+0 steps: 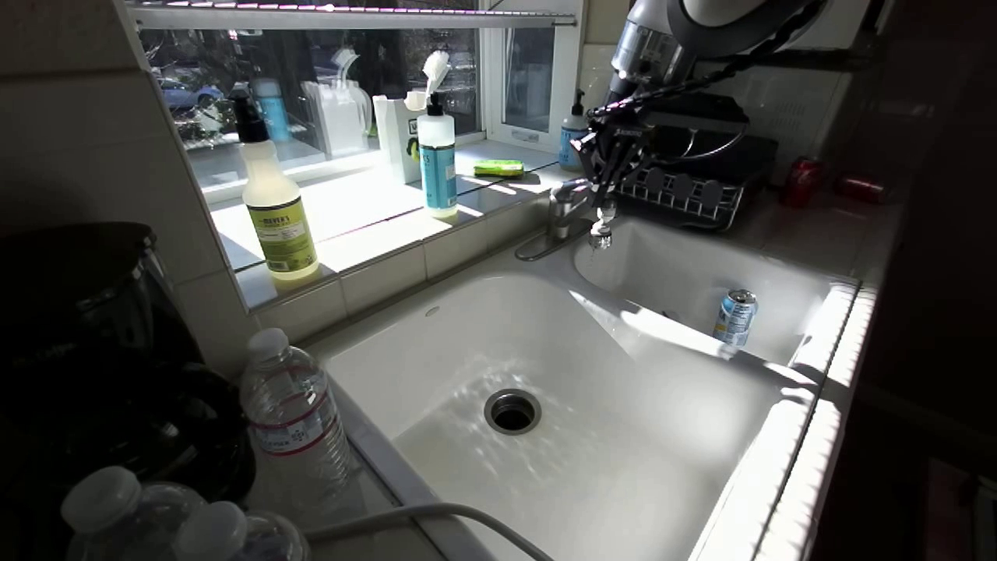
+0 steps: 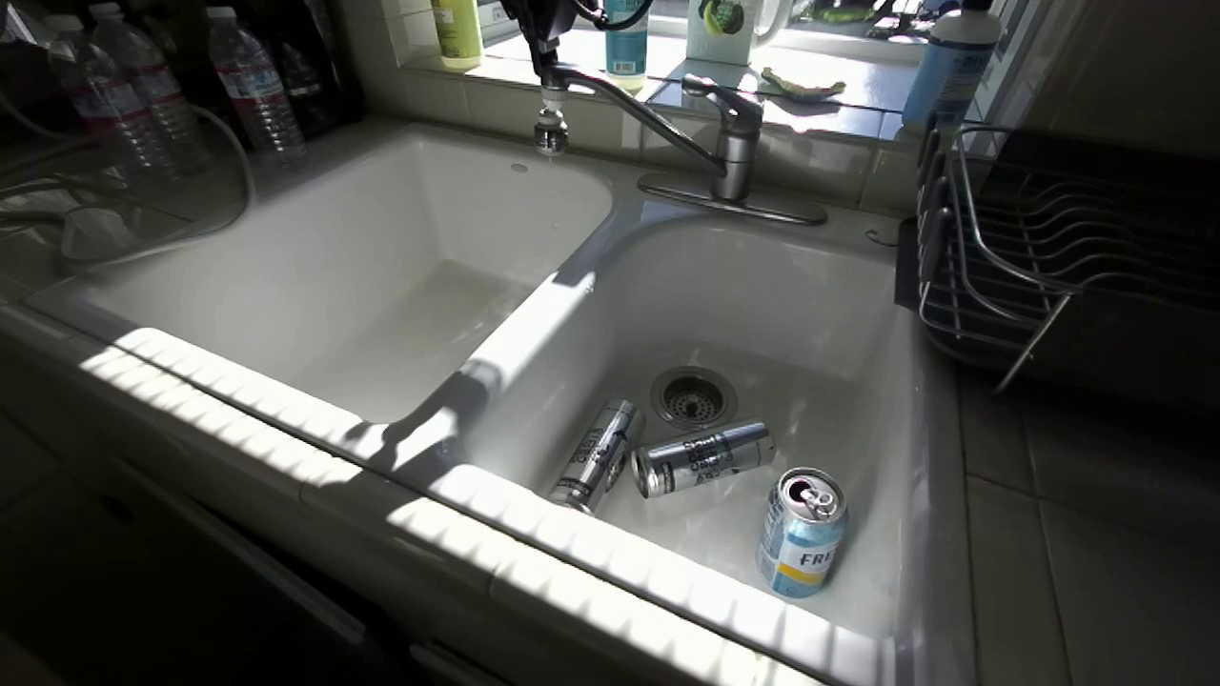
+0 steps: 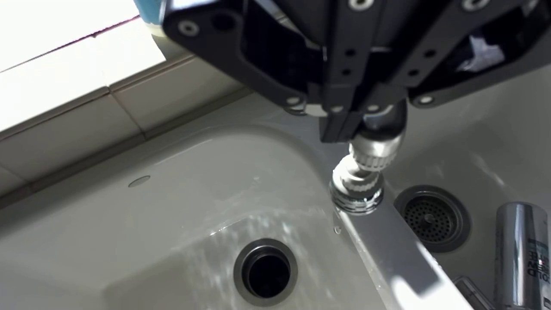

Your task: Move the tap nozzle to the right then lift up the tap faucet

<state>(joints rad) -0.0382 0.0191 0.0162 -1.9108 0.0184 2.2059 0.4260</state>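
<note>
gripper [image 3: 342, 134]: jaws pressed together | tap nozzle [image 2: 658, 125]: tip sits just beside jaws, contact unclear | tap faucet [image 2: 732, 101]: farther from jaws | basin [image 2: 762, 286] below, to one side: holds two silver cans [image 2: 705, 459] lying, blue can [image 2: 803, 538] upright, in both exterior views, partly in the wrist view

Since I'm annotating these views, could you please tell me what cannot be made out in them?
Spout: wrist view, mostly behind the end effector.
Tap lever: wrist view, apparently hidden there too.
Drain of the large basin: in an exterior view, behind the divider.
Silver can: wrist view, cut off by the right edge.
Yellow bottle: in an exterior view, cut off by the top edge.
</note>
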